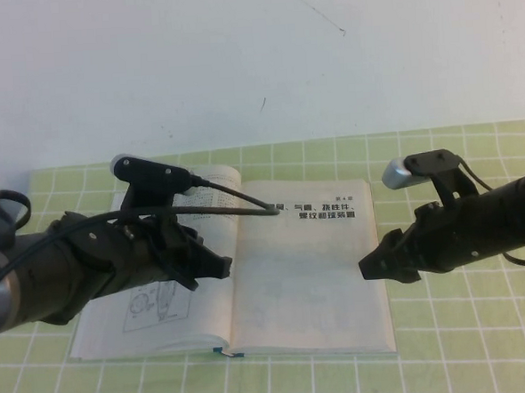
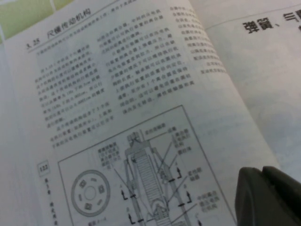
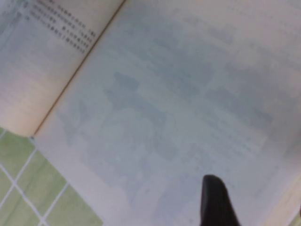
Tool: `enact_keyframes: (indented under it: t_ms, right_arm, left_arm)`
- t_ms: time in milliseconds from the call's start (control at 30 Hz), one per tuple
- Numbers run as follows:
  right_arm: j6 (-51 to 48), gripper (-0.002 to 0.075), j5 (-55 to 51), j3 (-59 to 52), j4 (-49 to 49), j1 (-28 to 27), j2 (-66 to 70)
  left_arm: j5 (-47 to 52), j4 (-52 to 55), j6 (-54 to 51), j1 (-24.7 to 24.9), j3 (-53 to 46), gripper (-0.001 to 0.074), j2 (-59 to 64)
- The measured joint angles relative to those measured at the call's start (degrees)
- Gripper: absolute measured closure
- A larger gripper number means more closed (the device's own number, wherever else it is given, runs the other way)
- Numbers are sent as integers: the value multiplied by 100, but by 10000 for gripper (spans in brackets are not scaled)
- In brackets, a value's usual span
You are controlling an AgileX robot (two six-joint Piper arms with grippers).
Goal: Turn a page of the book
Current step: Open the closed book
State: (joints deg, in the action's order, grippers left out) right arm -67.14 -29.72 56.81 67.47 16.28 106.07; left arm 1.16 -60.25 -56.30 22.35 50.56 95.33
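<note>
High view: book (image 1: 249, 269) open on green checked mat (image 1: 467, 326); left end effector (image 1: 215, 269), right end effector (image 1: 374, 268) grip unclear.

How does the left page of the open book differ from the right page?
The left page carries dense text and a line-drawn diagram; the right page is mostly blank under a bold black heading. The left pincer hovers over the left page; the right pincer is at the right page's outer edge. Both lie flat.
</note>
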Motion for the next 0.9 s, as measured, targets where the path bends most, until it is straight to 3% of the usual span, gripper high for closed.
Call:
enact_keyframes:
  t_ms: [233, 900]
  right_arm:
    - [509, 343, 0, 301, 69, 0, 410]
    - [533, 340, 38, 337, 141, 0, 628]
  left_arm:
    - [-224, 9, -34, 0, 0, 738, 386]
    - [3, -190, -49, 0, 13, 738, 661]
